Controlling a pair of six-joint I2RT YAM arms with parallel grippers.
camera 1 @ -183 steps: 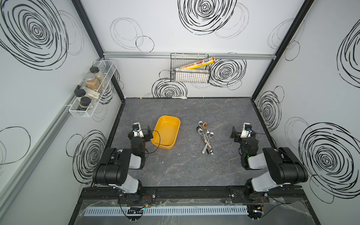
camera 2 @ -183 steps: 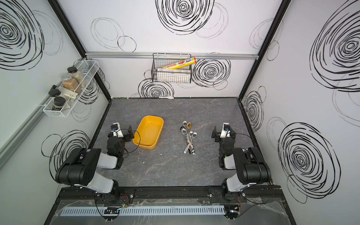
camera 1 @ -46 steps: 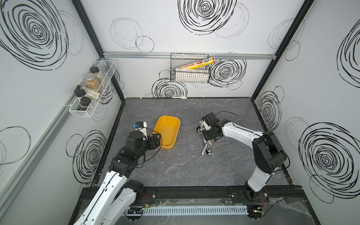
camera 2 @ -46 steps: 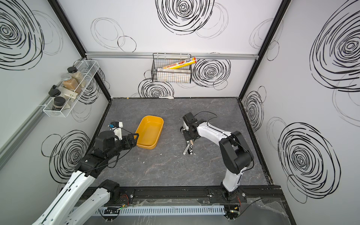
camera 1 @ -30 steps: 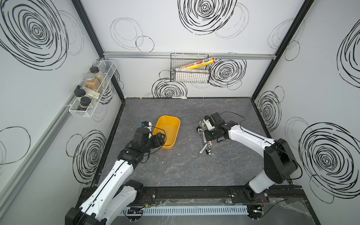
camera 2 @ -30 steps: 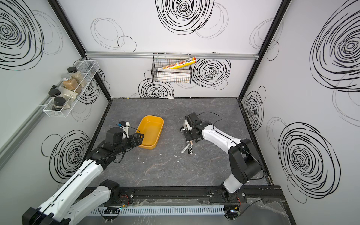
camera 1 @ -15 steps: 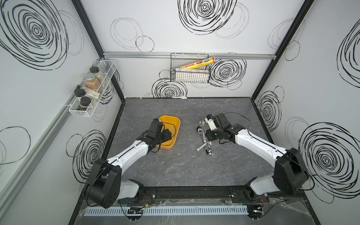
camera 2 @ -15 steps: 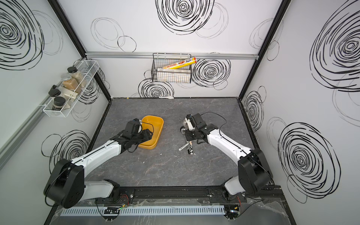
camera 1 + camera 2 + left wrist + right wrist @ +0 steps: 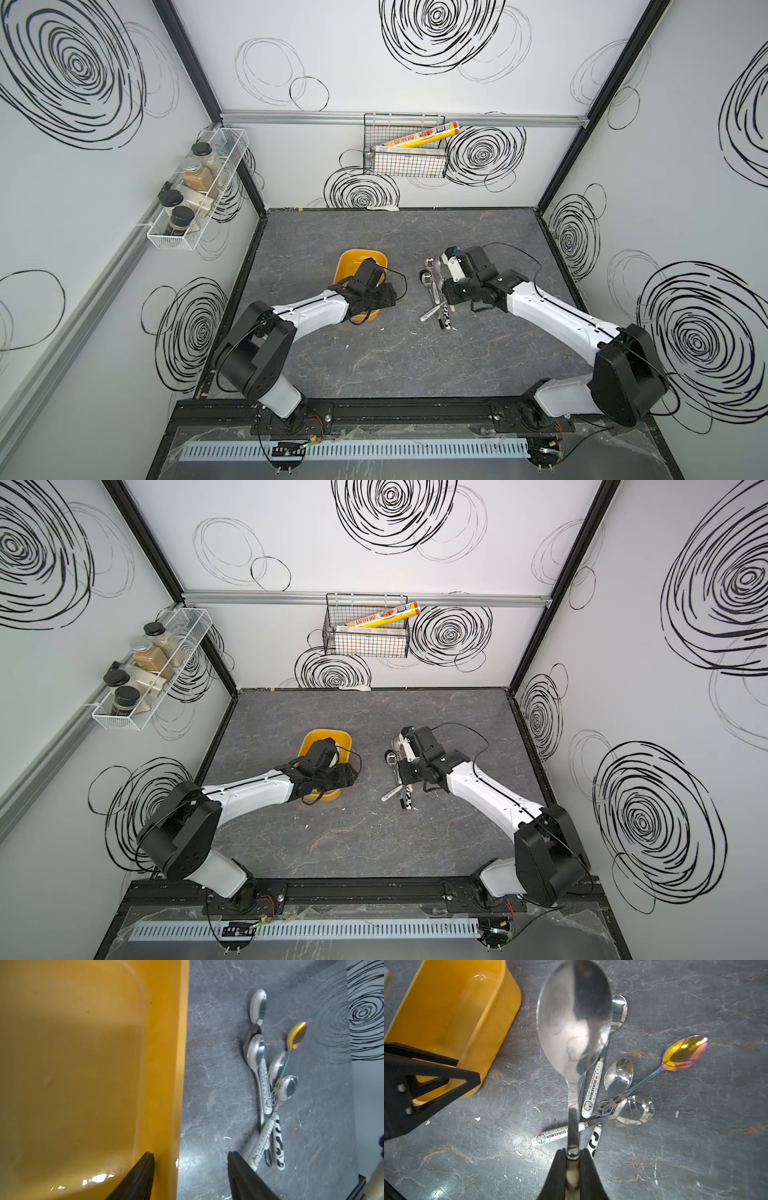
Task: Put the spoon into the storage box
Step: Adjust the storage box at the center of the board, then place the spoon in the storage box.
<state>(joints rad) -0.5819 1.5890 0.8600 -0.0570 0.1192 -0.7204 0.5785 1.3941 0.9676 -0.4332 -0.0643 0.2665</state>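
The mustard-yellow storage box (image 9: 351, 266) (image 9: 328, 737) sits left of centre on the grey table. My left gripper (image 9: 384, 297) (image 9: 190, 1153) is open at the box's near right side; one finger (image 9: 145, 1169) is inside the box (image 9: 72, 1064), the other over the table. My right gripper (image 9: 449, 291) (image 9: 572, 1154) is shut on the beige handle of a large steel spoon (image 9: 574, 1016), held above the table to the right of the box (image 9: 452, 1014). Under it several more spoons (image 9: 618, 1076) (image 9: 268, 1084) lie in a loose pile.
A black wire basket (image 9: 405, 153) with a foil roll hangs on the back wall. A white wire rack (image 9: 195, 187) with jars is on the left wall. A small white object (image 9: 384, 208) lies at the table's back edge. Walls close three sides.
My left arm has reached in from the left to the box and its jaws have narrowed a little. My right gripper has raised the big spoon off the pile.
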